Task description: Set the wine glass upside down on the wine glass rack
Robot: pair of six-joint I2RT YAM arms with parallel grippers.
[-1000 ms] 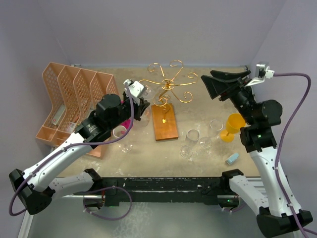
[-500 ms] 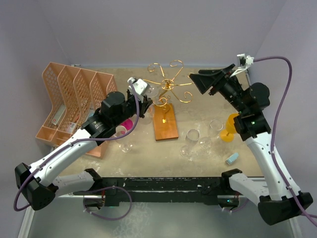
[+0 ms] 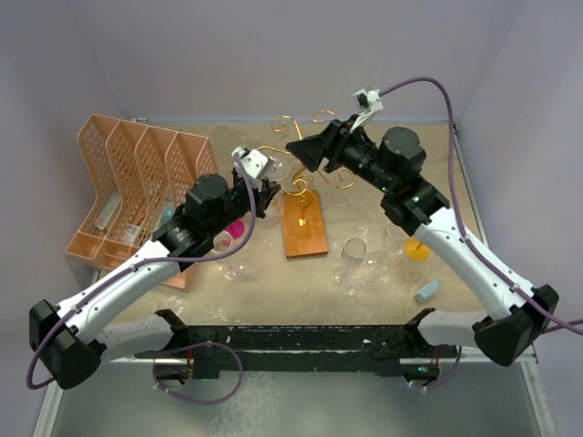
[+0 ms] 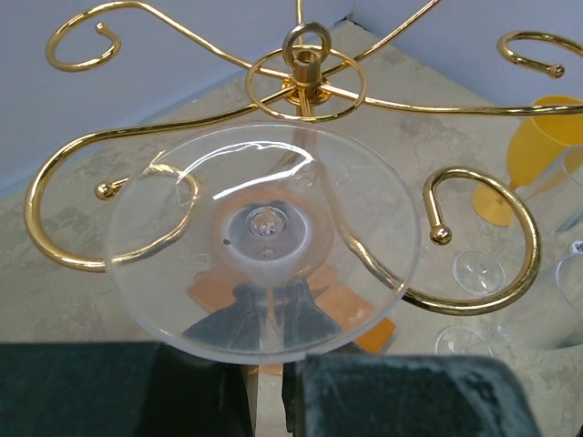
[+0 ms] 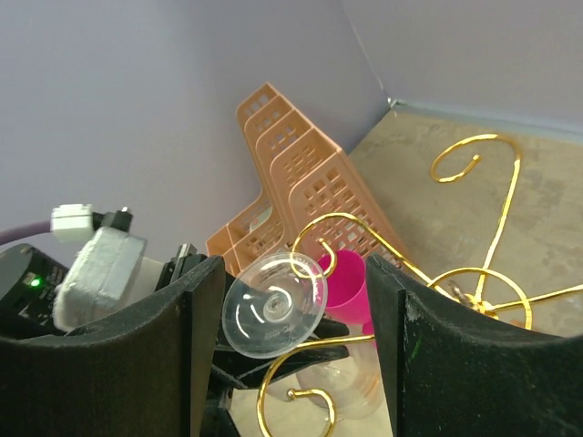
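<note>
My left gripper (image 3: 263, 195) is shut on the stem of a clear wine glass (image 3: 279, 170), held upside down with its round foot up. In the left wrist view the foot (image 4: 264, 238) sits just in front of the curled gold arms of the wine glass rack (image 4: 305, 69), and my fingers (image 4: 196, 387) close under it. The rack's reddish-brown base (image 3: 303, 228) lies below. My right gripper (image 3: 306, 151) is open and hovers over the rack's left side. In its wrist view the glass foot (image 5: 273, 306) and a gold curl (image 5: 474, 293) show between its fingers (image 5: 187, 346).
A peach lattice organiser (image 3: 137, 187) stands at the left. A pink cup (image 3: 235, 228) is by my left arm. Clear glasses (image 3: 351, 259) and a yellow goblet (image 3: 419, 250) stand right of the base, a small blue object (image 3: 426, 291) near the front.
My right arm has swung left from the table's right side to over the rack. My left gripper has barely moved with the glass.
</note>
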